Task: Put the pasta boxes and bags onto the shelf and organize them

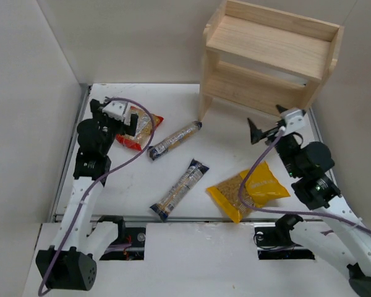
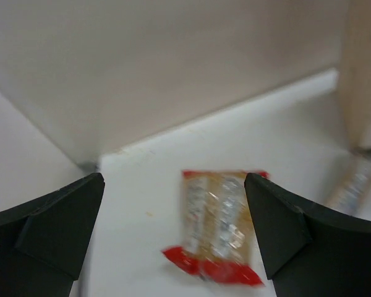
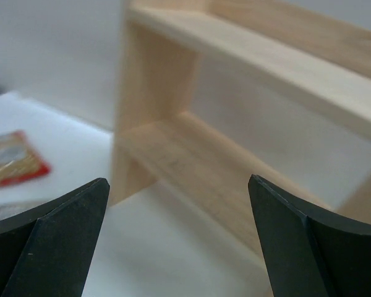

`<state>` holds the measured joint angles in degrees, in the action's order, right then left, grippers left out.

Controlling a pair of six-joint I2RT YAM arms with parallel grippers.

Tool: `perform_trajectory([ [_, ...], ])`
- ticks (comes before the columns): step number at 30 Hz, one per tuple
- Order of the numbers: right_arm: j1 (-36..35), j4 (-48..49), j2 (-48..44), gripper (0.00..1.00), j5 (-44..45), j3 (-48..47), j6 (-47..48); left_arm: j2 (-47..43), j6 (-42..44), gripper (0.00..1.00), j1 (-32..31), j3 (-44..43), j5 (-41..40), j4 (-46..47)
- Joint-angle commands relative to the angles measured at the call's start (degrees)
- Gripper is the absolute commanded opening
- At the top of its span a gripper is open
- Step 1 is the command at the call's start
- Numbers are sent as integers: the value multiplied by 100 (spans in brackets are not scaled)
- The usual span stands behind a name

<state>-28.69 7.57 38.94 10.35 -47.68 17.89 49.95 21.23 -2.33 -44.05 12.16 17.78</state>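
Hovering far left, the left gripper (image 1: 133, 124) is seen spread over the red-ended bag (image 1: 146, 128). Mid-table, the farther pasta box (image 1: 175, 140) and the nearer pasta box (image 1: 180, 190) are laid with long axes running near-left to far-right. The yellow bag (image 1: 250, 189) is laid near right. The right gripper (image 1: 260, 129) is held spread, empty, facing the shelf (image 1: 269, 55), far right.

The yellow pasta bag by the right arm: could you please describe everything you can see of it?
The yellow bag is a pillow-shaped pouch of bright yellow film with a clear window showing pale pasta. It lies flat and askew on the white table near the front edge. A purple cable crosses it; nothing grips it. A long pack lies apart on its left.
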Motion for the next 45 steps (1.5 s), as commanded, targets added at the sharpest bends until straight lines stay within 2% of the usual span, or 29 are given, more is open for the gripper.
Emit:
perform_trajectory([
  [1,-1122,-421,208,100,231,-118,451,487,-891,100,-316,-551,881,-3189],
  [4,-1914,-1869,1340,100,773,-566,1354,848,-1192,100,-395,-701,1665,-3886],
  [6,-2293,-2224,2053,100,1414,-768,1412,893,-1183,100,-404,-658,1746,-3958],
  [8,-2234,-2304,2354,100,1497,-996,440,823,-1183,100,-326,-579,1623,-3879],
  [10,-1682,-2758,2460,100,972,-1155,-817,744,-1174,100,-246,-473,1378,-3809],
  [13,-873,-4732,3371,100,232,-1655,-2671,612,-1165,100,-123,-236,1061,-3616],
  [15,-730,-5536,3935,100,187,-1544,-3377,551,-1165,100,-62,-87,964,-3493],
  [19,-1169,-5662,4017,100,353,-937,-4230,472,-1157,100,-53,11,919,-3448],
  [24,-1222,-5600,3525,100,222,-734,-4978,445,-1139,100,-97,11,919,-3396],
  [28,-1336,-5697,3454,100,275,-594,-5164,445,-1121,100,-132,72,919,-3351],
  [37,-1697,-5363,3910,100,117,13,-5313,392,-1121,100,-105,151,884,-3325],
  [38,-1697,-5285,3980,97,29,74,-5313,392,-1121,100,-105,151,884,-3325],
  [39,-1697,-5197,4033,84,-85,127,-5305,392,-1121,100,-105,151,884,-3325],
  [40,-1706,-5083,4077,68,-234,188,-5287,392,-1121,100,-97,134,884,-3325],
  [41,-1732,-4942,4104,48,-374,241,-5261,401,-1121,100,-88,116,884,-3325],
  [43,-1741,-4731,4104,18,-603,286,-5200,410,-1113,100,-70,90,875,-3299],
  [44,-1741,-4687,4078,6,-674,277,-5156,410,-1104,100,-53,81,875,-3290],
  [45,-1741,-4677,4043,0,-709,242,-5138,410,-1104,100,-44,72,875,-3281],
])
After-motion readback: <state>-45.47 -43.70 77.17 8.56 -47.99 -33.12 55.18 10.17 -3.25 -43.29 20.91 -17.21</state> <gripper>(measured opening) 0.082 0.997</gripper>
